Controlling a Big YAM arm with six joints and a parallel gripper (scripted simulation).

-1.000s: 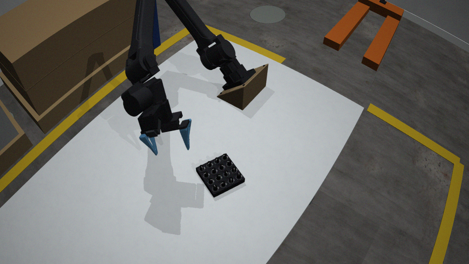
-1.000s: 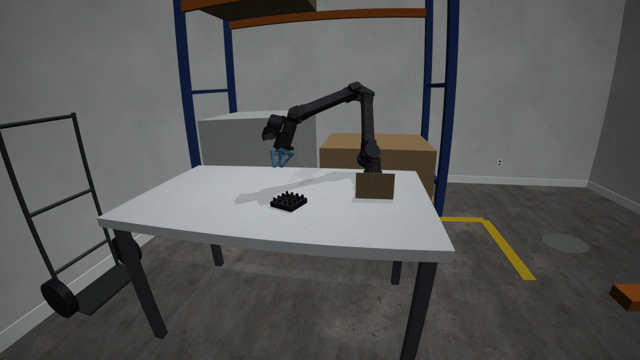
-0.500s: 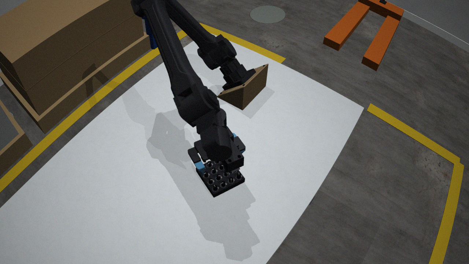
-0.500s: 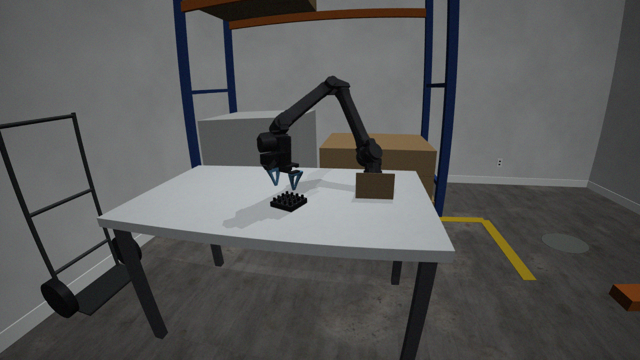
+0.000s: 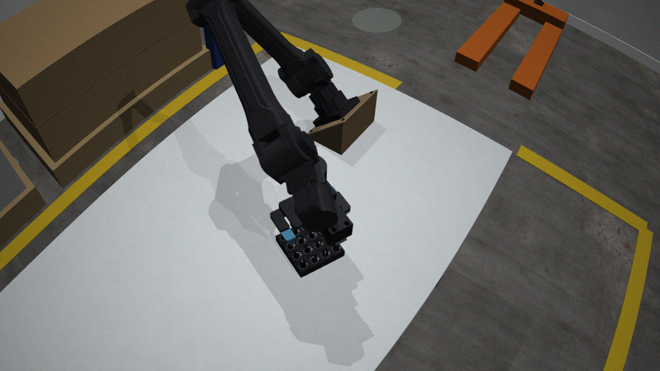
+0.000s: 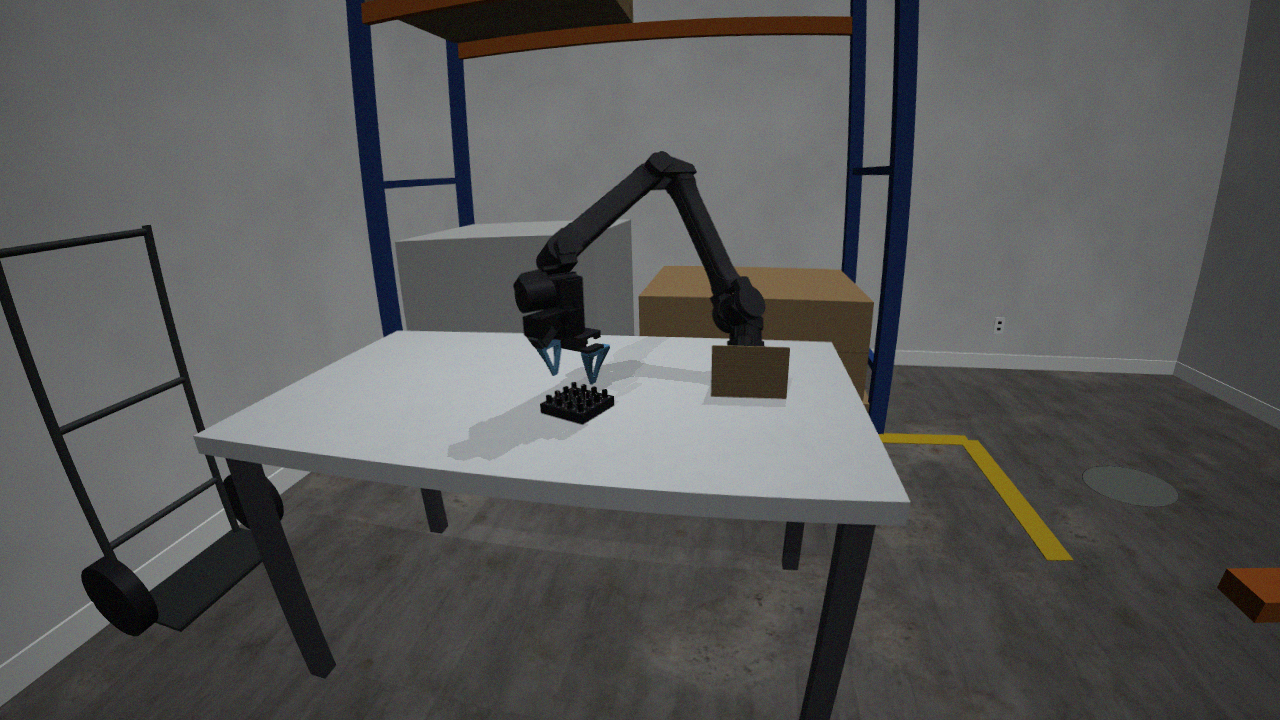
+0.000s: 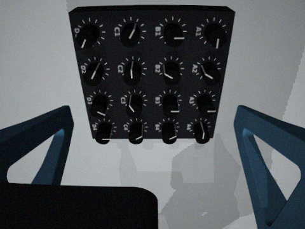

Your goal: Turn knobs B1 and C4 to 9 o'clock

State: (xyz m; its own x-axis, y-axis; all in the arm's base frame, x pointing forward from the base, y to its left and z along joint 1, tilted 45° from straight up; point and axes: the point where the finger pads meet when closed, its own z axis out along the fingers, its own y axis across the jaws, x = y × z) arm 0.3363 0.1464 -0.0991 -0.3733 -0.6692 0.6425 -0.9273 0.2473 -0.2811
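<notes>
Hovering above the knob box (image 5: pixel 311 251) (image 6: pixel 575 407) (image 7: pixel 152 51), the gripper (image 5: pixel 317 223) (image 6: pixel 573 377) (image 7: pixel 154 114) spreads its blue fingers wide, with nothing between them. The box sits on the white table (image 5: pixel 415 184) (image 6: pixel 358 394), well apart from the brown wedge mount (image 5: pixel 359 122) (image 6: pixel 750 371). The downward pose probably serves to line up over one knob. Knob B1 (image 7: pixel 173 32) and knob C4 (image 7: pixel 136 133) stand among close neighbours, so the fingers likely need narrowing before descending, lest they nudge others.
</notes>
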